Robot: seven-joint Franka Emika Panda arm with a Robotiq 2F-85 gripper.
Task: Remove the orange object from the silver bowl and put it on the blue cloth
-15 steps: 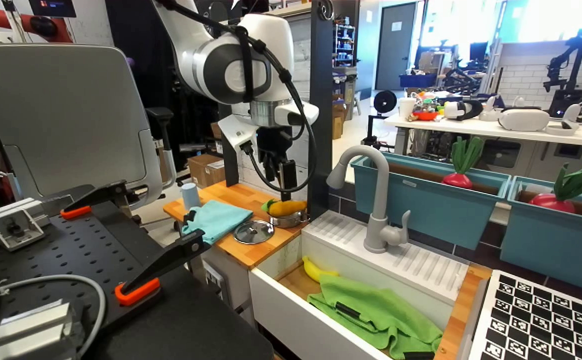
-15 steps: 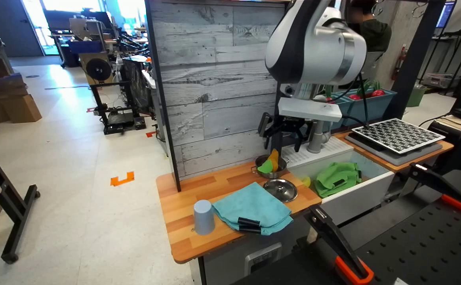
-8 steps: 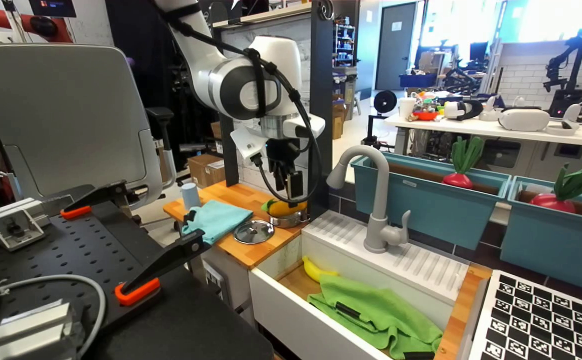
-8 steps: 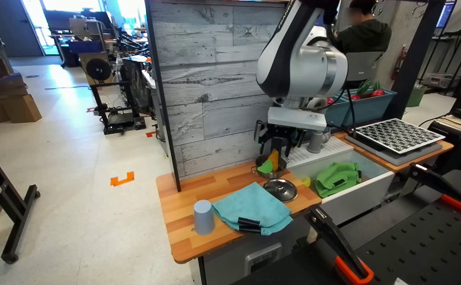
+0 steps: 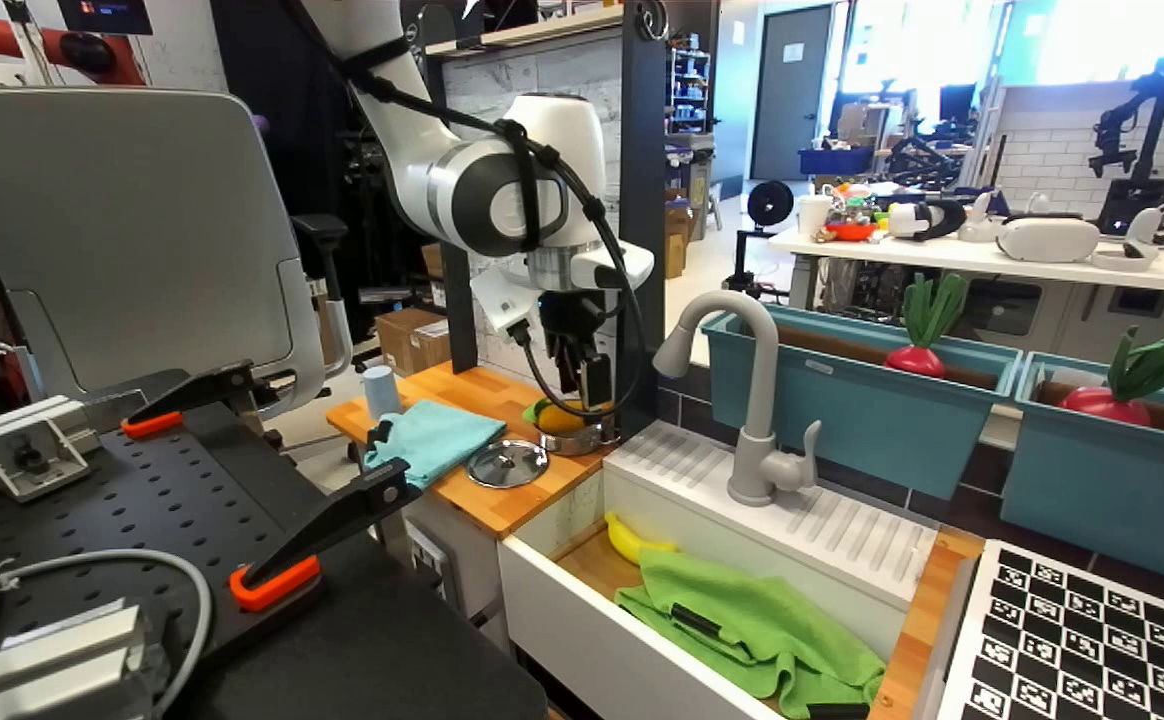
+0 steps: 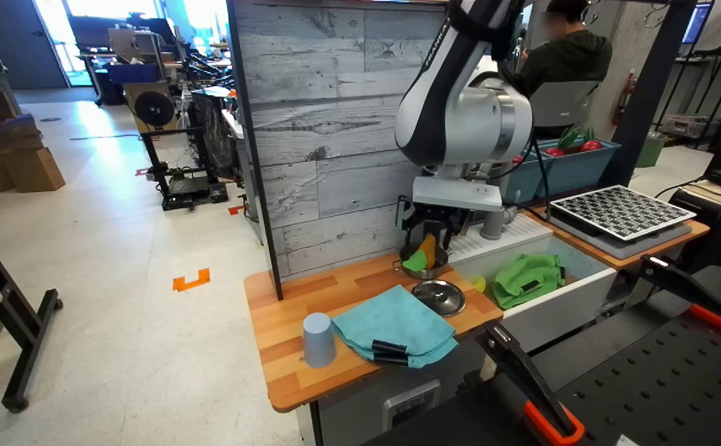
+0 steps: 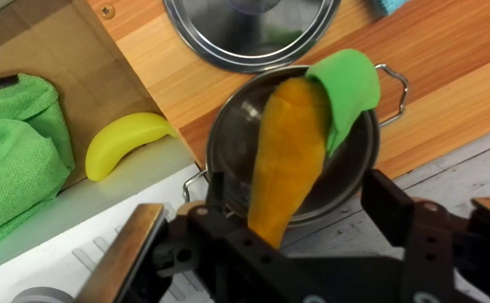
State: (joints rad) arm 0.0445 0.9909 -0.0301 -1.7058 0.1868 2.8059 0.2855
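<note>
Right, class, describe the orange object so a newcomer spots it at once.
Find the white sink, then the silver bowl on the wooden counter beside it. Jutting from the bowl is the orange object: straighter than the yellow banana, longer than the green piece.

The silver pot [image 7: 237, 139] is showing glossy metal, the orange object [image 7: 289, 155] a matt surface, the blue cloth [image 6: 396, 322] matt fabric.

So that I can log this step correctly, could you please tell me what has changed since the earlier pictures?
In an exterior view, the gripper has come down and toward the picture's left, to the silver bowl, and is open, astride the orange object. Nothing has been taken hold of or let go. The bowl, orange object, blue cloth, lid and cup look unmoved.
</note>
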